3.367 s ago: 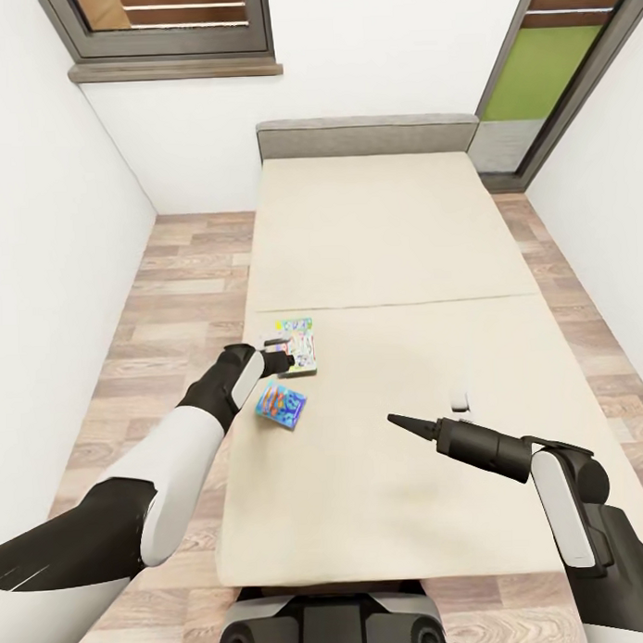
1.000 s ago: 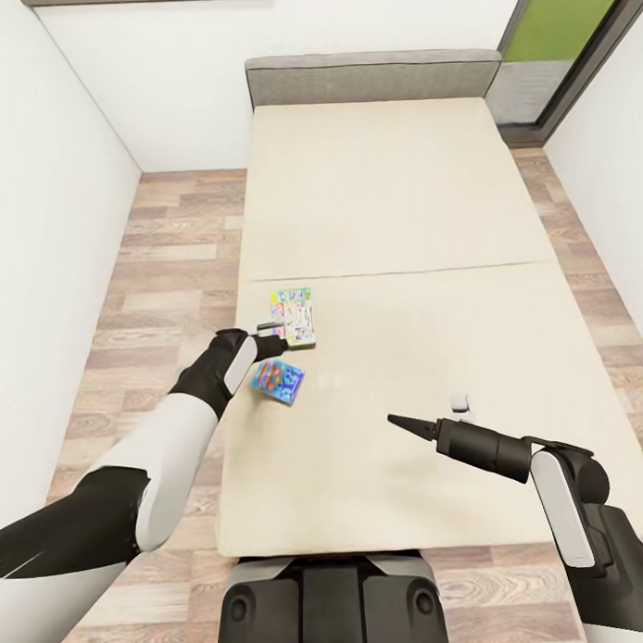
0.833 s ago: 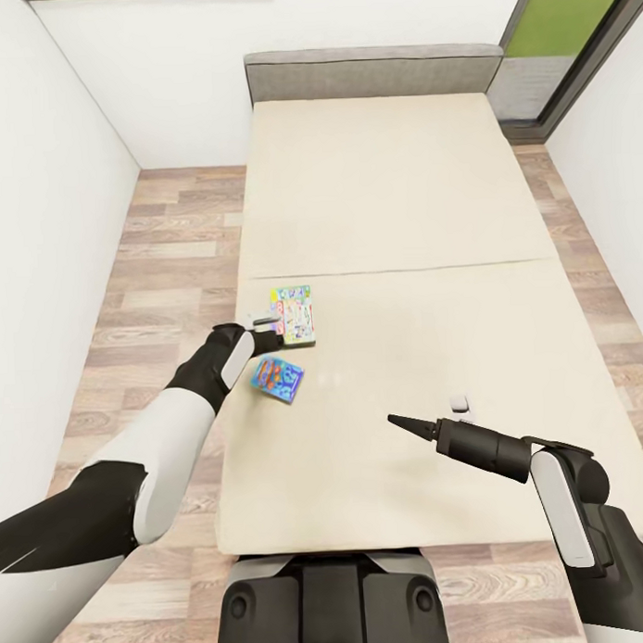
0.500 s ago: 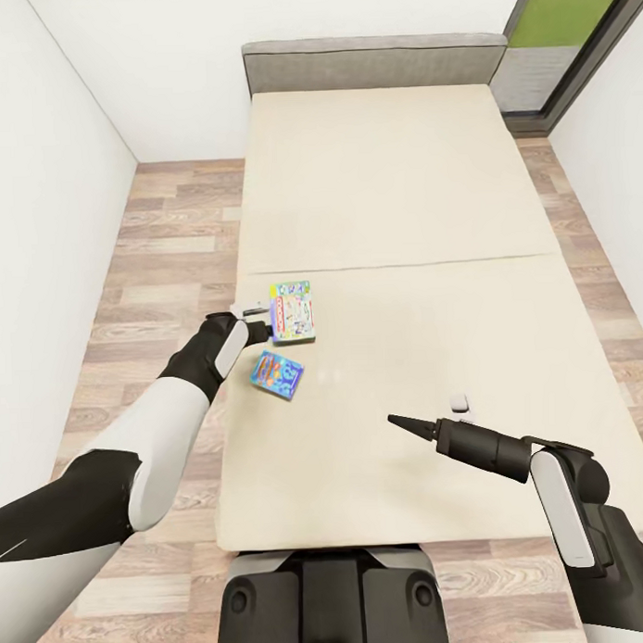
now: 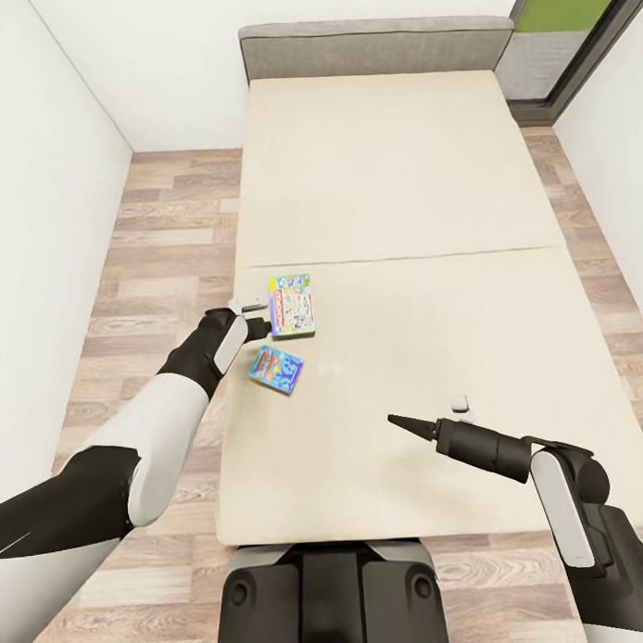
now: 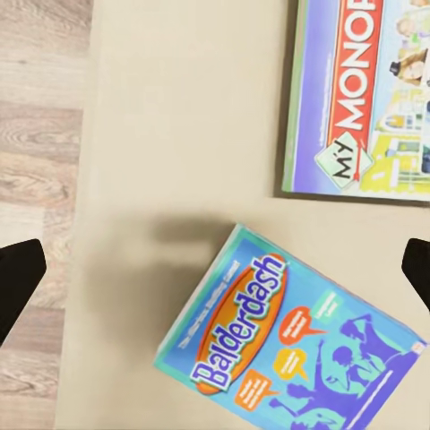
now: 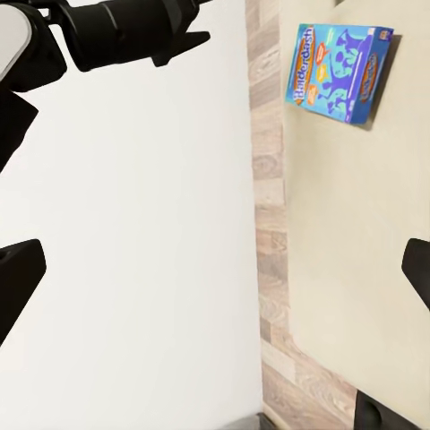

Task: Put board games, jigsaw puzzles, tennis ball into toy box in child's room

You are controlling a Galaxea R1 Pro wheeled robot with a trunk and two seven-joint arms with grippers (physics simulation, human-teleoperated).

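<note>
Board games: blue Balderdash box (image 6: pixel 287 345) & Monopoly box (image 6: pixel 358 94) lie flat on bed (image 5: pixel 401 217), apart. Left gripper (image 5: pixel 254 314) spread wide above them; right gripper (image 5: pixel 399 423) spread, empty.

White walls (image 5: pixel 47 164) are closing in the room on the left, the far side and the right edge of the frame. Wood-plank floor (image 5: pixel 161 244) in pale brown and grey tones is running down the left side and showing again in a strip at right. A large bed (image 5: pixel 391 198) with a plain beige sheet is filling the centre, a seam crossing it mid-frame. Its low grey headboard (image 5: pixel 377 47) is sitting at top centre against the far wall. A dark-framed window (image 5: pixel 580 25) with green behind it is showing at upper right. Light is staying soft and even, shadows faint.
</note>
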